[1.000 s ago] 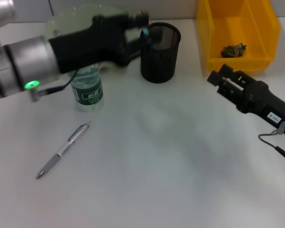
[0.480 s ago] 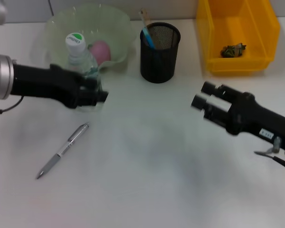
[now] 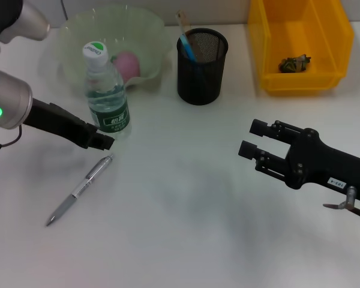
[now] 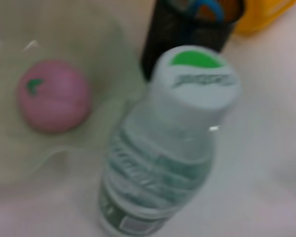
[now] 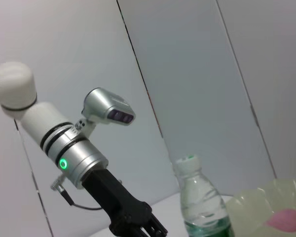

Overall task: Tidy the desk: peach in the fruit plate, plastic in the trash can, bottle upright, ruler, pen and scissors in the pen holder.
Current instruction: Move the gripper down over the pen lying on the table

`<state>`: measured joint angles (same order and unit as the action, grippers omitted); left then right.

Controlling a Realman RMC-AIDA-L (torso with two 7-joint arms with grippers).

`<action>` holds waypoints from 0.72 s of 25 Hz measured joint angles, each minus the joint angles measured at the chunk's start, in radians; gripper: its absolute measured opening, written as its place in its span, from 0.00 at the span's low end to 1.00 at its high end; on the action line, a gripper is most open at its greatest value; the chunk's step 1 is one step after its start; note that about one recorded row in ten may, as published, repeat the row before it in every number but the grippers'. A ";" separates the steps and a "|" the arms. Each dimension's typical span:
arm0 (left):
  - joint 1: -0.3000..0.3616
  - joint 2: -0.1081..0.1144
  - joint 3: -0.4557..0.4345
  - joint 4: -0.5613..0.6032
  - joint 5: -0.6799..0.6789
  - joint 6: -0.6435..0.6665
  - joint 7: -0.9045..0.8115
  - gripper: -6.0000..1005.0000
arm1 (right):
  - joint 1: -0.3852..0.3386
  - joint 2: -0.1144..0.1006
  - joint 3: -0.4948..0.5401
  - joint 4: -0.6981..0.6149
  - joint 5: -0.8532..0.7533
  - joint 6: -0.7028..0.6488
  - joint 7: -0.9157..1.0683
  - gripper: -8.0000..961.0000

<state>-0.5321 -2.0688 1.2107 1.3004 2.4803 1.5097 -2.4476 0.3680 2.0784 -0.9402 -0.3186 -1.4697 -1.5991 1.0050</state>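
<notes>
Remaining item: the pen [image 3: 79,189] lies flat on the table [image 3: 186,240] toward its left edge; its long axis runs diagonally, butt end up near the bottle [image 3: 106,99], tip end toward the near-left corner.

The left gripper [image 3: 102,142] hangs just above and beside the pen's upper end, between pen and bottle base; its fingers are part open. The right gripper [image 3: 252,139] hovers over the right half of the table, well apart from the pen, fingers spread and holding nothing; the left arm is judged the nearer for the pick.

Bottle stands upright, just in front of the plate [image 3: 66,36]; peach [image 3: 127,63] lies in the plate; the holder [image 3: 202,66] stands at the far edge, centre, with items already inside; the yellow bin [image 3: 300,45] occupies the far-right corner, dark scrap inside.

Clearance: open table surrounds the pen on its near and right sides; the bottle stands close to its upper end, so a descent there risks tipping it.
</notes>
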 joint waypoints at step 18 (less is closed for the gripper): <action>-0.123 -0.002 0.157 -0.110 0.162 0.032 -0.231 0.46 | 0.015 0.000 0.021 -0.011 0.010 0.033 -0.013 0.62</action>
<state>-0.6554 -2.0708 1.3674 1.1899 2.6427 1.5418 -2.6790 0.3829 2.0784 -0.9197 -0.3294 -1.4597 -1.5660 0.9918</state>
